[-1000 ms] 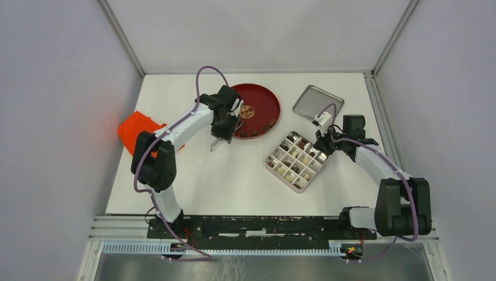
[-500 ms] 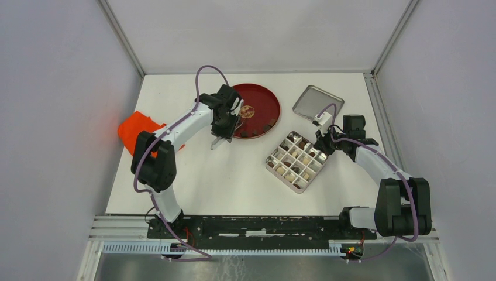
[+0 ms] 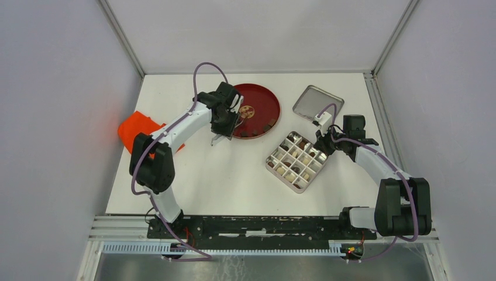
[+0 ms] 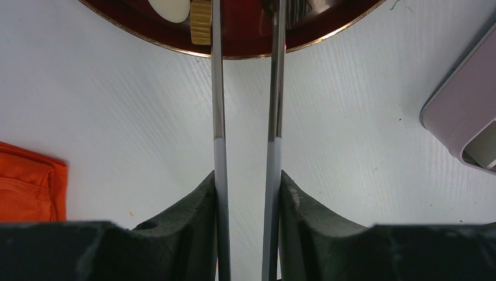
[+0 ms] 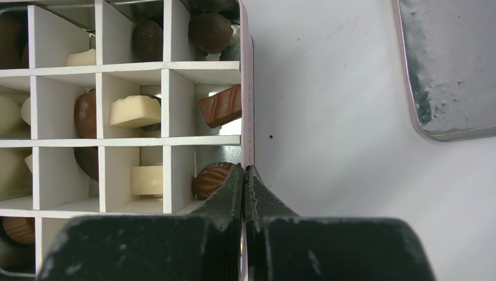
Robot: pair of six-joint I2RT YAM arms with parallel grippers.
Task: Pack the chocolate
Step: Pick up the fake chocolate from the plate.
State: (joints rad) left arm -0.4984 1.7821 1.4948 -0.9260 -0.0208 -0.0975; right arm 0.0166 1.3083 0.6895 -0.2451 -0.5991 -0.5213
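From above, the left hand (image 3: pixel 224 127) stood at the edge of the red plate (image 3: pixel 263 102), the right hand (image 3: pixel 320 144) at the box (image 3: pixel 284 177); the left wrist showed tweezers (image 4: pixel 217 88) gripped narrowly, reaching the plate; the right wrist showed that hand pinched on the box wall, chocolate (image 5: pixel 133 111) in its compartments.

Tweezer tips: the thin metal tweezers (image 4: pixel 217 88) run off the top edge of the left wrist view, so their tips are unseen.
Plate: only the near rim of the round dark red plate (image 4: pixel 245 35) shows there. A cream-white rounded piece (image 4: pixel 169 9) and a ribbed golden thing (image 4: pixel 200 23), which cannot be identified, are cut off too.
Cloth: the orange cloth (image 4: pixel 26 184) is cropped at the left edge.
Box: the pale pink tin box with white dividers (image 5: pixel 247 88) runs off the left and top edges; its wall vanishes between the right hand (image 5: pixel 244 175) fingers.
Lid: the silver metal lid (image 5: pixel 450 70) is cropped at the right edge.
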